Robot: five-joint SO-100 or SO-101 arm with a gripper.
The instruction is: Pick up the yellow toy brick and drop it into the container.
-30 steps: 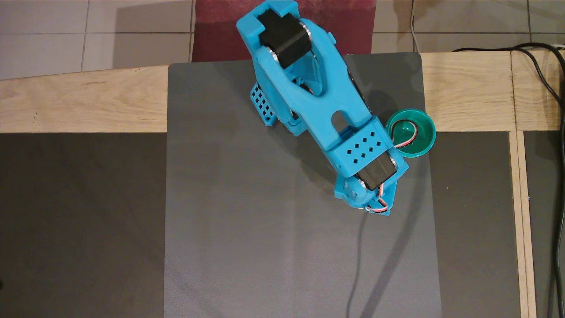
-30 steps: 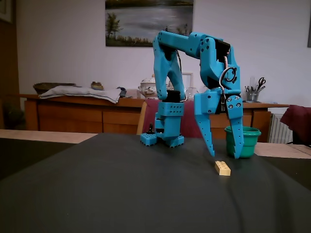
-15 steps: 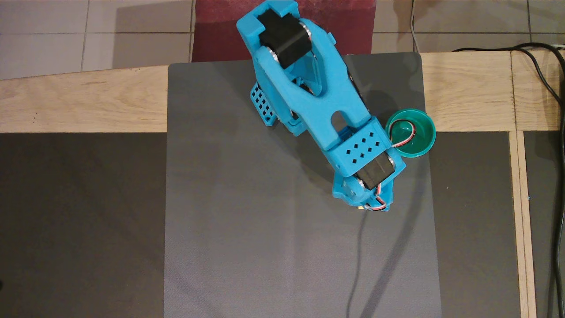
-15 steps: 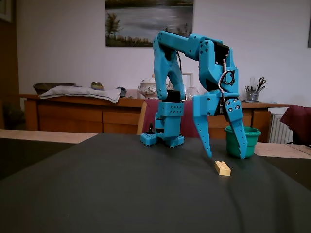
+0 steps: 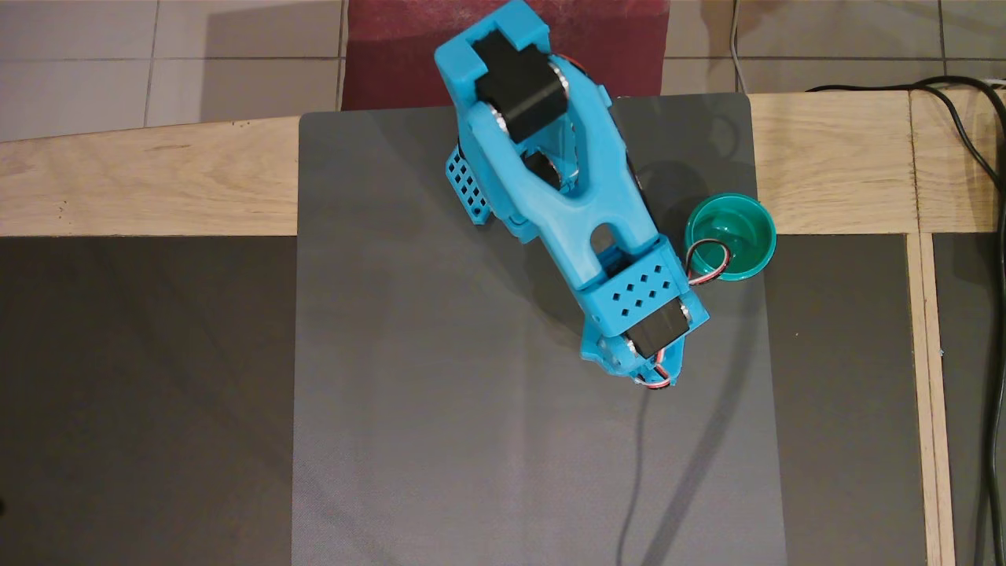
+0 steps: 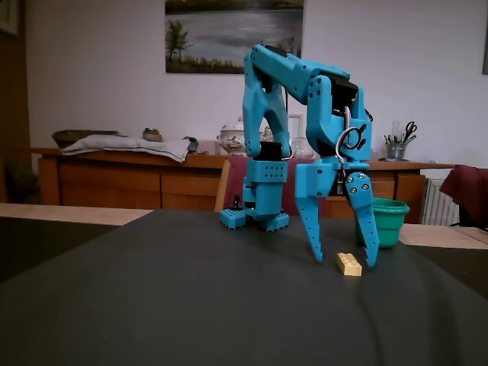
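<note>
in the fixed view the fingers (image 6: 345,261) are spread, tips down at the surface (image 6: 191,305), straddling the yellow brick (image 6: 349,264); green cup (image 5: 730,236) near the surface's far right edge

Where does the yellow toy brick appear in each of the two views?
Overhead view: not visible; the arm covers the mat below its pincer.
Fixed view: the yellow toy brick lies on the dark mat, right of centre, between the open pincer's fingertips.
Shared landmark: the green container, at right of the arm overhead, and at behind the pincer's right finger.
</note>
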